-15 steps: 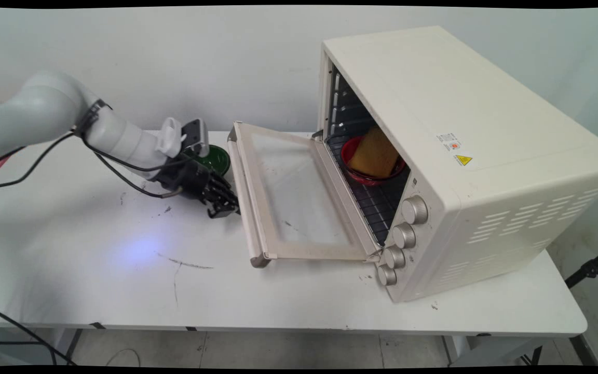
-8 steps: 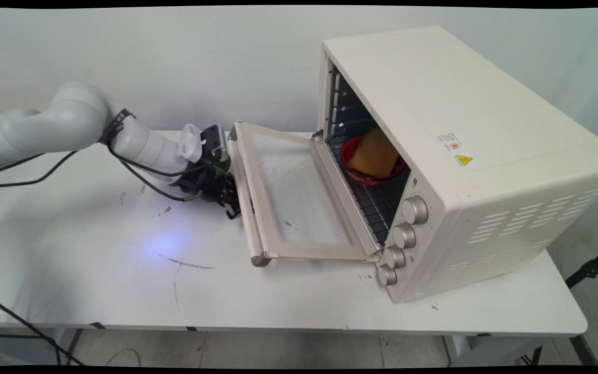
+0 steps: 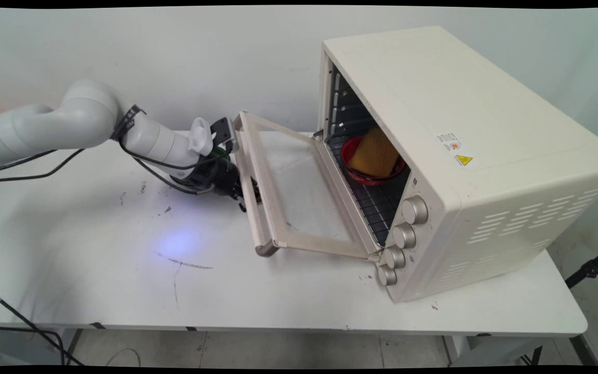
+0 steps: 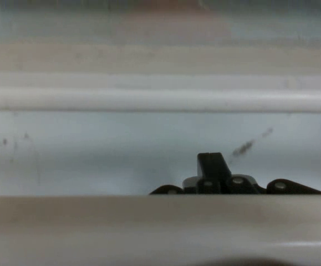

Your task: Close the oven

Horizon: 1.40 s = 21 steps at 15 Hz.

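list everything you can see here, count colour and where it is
toaster oven: 1, cream, on the right half of the table, front facing left
oven door: 1, cream frame with a glass pane, hinged at the bottom, partly raised off the table
knobs: 4, silver, in a column on the oven's front near corner
wire rack: 1, dark metal, inside the oven
bowl: 1, red, on the rack inside the oven
sponge-like block: 1, orange-yellow, leaning in the red bowl
green object: 1, mostly hidden behind the arm's wrist, left of the door
table: 1, white, marked with dark scuffs
stand leg: 1, black, lower right beyond the table
gripper: 1, black, at the door's outer edge, under the frame
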{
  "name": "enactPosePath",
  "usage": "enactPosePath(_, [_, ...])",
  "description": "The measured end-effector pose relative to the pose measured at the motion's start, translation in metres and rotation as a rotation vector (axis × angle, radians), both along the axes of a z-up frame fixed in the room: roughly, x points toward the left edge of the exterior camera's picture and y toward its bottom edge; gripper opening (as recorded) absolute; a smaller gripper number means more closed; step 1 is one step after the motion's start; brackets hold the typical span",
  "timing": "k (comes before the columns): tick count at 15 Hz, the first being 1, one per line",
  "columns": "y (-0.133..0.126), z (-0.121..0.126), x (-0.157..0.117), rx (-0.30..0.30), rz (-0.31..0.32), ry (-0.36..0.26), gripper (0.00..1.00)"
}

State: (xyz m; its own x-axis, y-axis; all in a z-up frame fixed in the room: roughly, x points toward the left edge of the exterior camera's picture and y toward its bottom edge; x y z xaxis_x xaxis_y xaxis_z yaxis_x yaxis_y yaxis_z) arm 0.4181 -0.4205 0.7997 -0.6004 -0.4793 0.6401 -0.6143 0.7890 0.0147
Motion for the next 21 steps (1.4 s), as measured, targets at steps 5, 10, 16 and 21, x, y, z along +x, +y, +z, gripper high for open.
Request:
enactPosePath(5, [-0.007,0.014,-0.009,-0.027,0.005,0.038,0.0])
enactPosePath(10, [-0.015,0.035,-0.018,-0.06,0.003,0.083,0.0])
enactPosePath(16, [-0.024,0.068,-0.031,-0.098,-0.003,0.145,0.0])
enactPosePath(21, [-0.03,0.098,-0.036,-0.128,-0.008,0.19,0.0])
